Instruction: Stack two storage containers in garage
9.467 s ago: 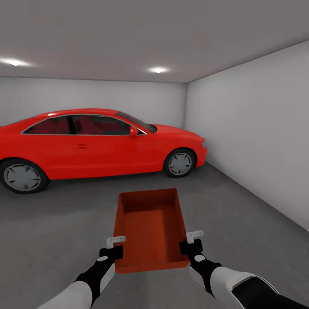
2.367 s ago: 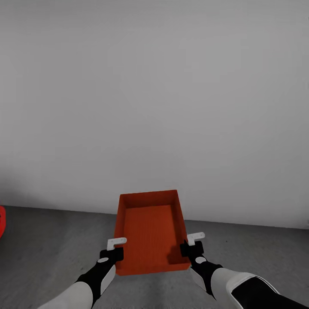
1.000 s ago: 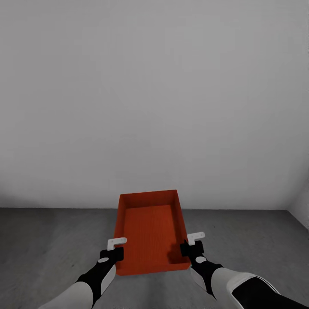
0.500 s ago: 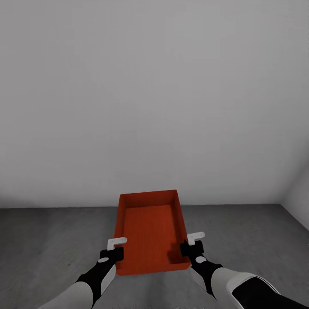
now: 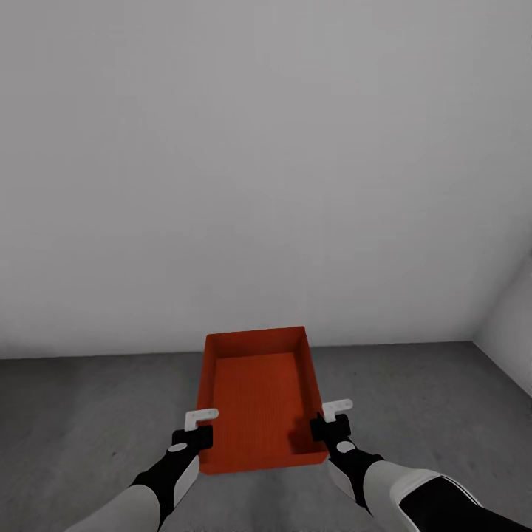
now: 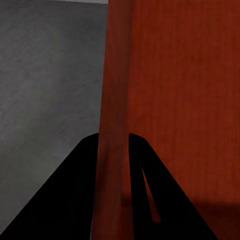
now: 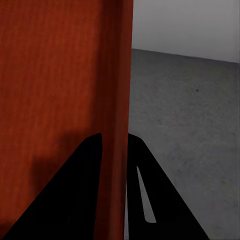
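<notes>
Head view: storage container (image 5: 258, 399) held level, long axis toward wall (image 5: 266, 170).

Plain white wall (image 5: 266, 170) spans 9 to 2 o'clock. Second wall (image 5: 513, 325) meets it at 3 o'clock, forming a corner. Floor (image 5: 89, 399): dark grey, rough, matte concrete.

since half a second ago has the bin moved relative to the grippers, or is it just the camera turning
No. The storage container sits at the same spot between the left gripper and right gripper. The wall corner slid leftward, so the view turned right.
</notes>
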`<state>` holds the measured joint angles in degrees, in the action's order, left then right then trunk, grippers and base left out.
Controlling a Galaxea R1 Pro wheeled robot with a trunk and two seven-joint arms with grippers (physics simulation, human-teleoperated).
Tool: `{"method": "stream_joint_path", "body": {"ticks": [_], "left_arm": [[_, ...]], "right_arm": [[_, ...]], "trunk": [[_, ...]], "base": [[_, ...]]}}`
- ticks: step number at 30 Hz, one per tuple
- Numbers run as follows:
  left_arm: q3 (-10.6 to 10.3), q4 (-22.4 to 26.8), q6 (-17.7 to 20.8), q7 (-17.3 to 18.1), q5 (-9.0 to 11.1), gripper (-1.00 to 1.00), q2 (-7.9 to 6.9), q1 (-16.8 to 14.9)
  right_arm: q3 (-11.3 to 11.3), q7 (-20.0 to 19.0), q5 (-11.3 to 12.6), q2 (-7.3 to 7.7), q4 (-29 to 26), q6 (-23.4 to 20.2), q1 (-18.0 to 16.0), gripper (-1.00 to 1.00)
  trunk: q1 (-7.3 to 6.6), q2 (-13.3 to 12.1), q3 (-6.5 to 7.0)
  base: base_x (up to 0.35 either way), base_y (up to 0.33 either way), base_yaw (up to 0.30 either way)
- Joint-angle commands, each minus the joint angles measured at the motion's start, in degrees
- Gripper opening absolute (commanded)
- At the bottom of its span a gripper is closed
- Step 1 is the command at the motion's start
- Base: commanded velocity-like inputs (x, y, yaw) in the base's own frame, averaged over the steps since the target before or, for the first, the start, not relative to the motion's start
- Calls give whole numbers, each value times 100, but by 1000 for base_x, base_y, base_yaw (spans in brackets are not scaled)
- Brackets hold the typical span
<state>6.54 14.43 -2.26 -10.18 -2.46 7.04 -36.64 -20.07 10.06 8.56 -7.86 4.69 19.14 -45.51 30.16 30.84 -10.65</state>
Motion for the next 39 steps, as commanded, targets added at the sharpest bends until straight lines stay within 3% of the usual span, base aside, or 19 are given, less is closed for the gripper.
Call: {"method": "stream_joint_path", "body": {"ticks": [1, 39], "left_arm": [[66, -19, -20, -178, -26, -100, -88, 0], [66, -27, -20, -178, -26, -100, -88, -1]], "right_arm": [[312, 23, 348, -5, -390, 51, -17, -100], [311, 14, 348, -5, -390, 37, -19, -100]], "trunk": [[2, 11, -20], [2, 11, -374]], "base": [[0, 0, -49], [0, 0, -2]]}}
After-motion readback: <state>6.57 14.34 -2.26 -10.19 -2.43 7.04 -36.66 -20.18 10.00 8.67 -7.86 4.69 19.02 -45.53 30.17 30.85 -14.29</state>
